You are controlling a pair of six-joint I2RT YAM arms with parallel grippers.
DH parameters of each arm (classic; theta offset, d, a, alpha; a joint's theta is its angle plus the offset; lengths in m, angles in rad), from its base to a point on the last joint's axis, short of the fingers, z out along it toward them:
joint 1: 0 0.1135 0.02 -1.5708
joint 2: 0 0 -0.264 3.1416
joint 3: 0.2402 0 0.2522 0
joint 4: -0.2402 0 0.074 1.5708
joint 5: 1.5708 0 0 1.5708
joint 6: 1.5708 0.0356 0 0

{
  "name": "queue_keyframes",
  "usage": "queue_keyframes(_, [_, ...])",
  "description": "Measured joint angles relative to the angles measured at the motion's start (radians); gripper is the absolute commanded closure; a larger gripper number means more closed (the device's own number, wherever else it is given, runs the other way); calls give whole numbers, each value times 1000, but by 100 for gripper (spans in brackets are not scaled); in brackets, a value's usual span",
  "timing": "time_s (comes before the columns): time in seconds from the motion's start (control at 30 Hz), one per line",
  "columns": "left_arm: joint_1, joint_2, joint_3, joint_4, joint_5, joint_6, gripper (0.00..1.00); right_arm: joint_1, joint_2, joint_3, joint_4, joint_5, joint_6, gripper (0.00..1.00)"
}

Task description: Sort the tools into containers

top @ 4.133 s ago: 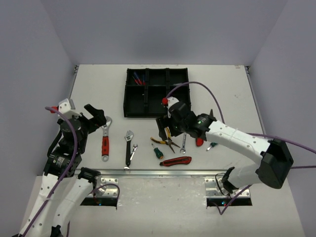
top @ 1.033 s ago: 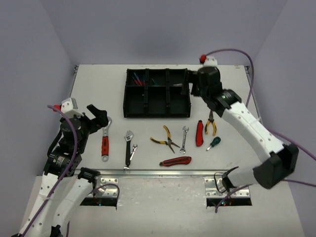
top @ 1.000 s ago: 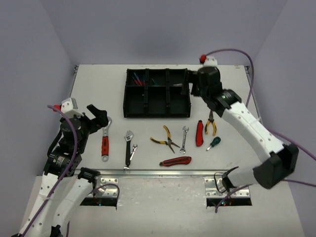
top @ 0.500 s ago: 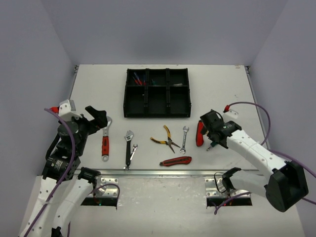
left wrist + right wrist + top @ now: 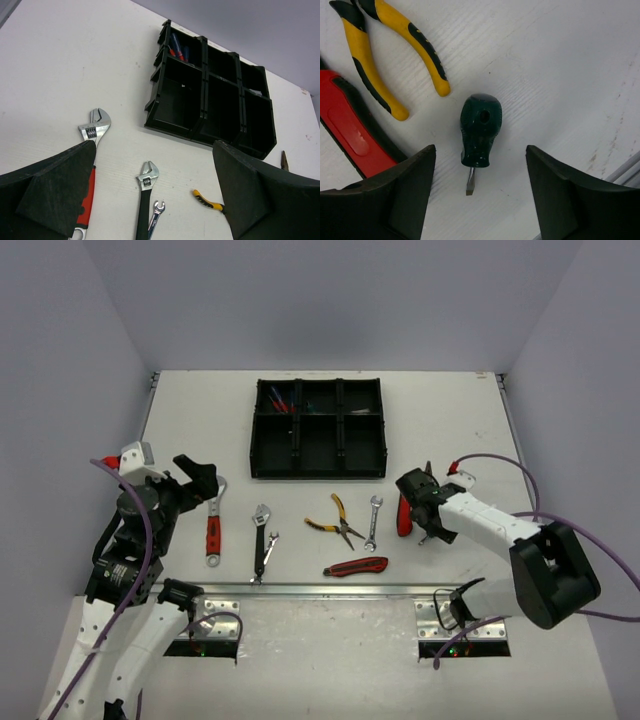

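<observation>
The black six-compartment tray (image 5: 318,474) stands at the back, with red and blue screwdrivers (image 5: 280,398) in its far-left compartment. My right gripper (image 5: 430,530) is open and low over the table. In the right wrist view its jaws (image 5: 480,150) straddle a stubby green screwdriver (image 5: 480,127) without touching it, with yellow pliers (image 5: 412,45) and a red utility knife (image 5: 350,135) beside it. My left gripper (image 5: 195,480) is open and empty above a red-handled wrench (image 5: 212,525). A black-handled wrench (image 5: 261,540), yellow pliers (image 5: 335,520), a silver spanner (image 5: 373,520) and a second red knife (image 5: 355,566) lie mid-table.
A small spanner (image 5: 156,212) lies against the black wrench (image 5: 145,200). The tray (image 5: 170,127) shows at the top of the left wrist view. A metal rail (image 5: 330,590) runs along the near table edge. Purple cables trail from both arms.
My right arm swung from over the tray's right end down to the table and is closing in on the green screwdriver by the red knife. The left arm has barely moved.
</observation>
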Motion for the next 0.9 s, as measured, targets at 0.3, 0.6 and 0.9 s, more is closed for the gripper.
queue_keyframes(0.3, [-2,0,0,1,3,1,0,-83,91,-48,188,-68,-49,52])
queue_keyframes(0.6, [-7,1,0,1,7,3,0,-90,48,-85,233,-96,-32,89])
queue_keyframes(0.9, [-7,10,0,6,10,3,0,-90,-209,-42,112,-164,-118,100])
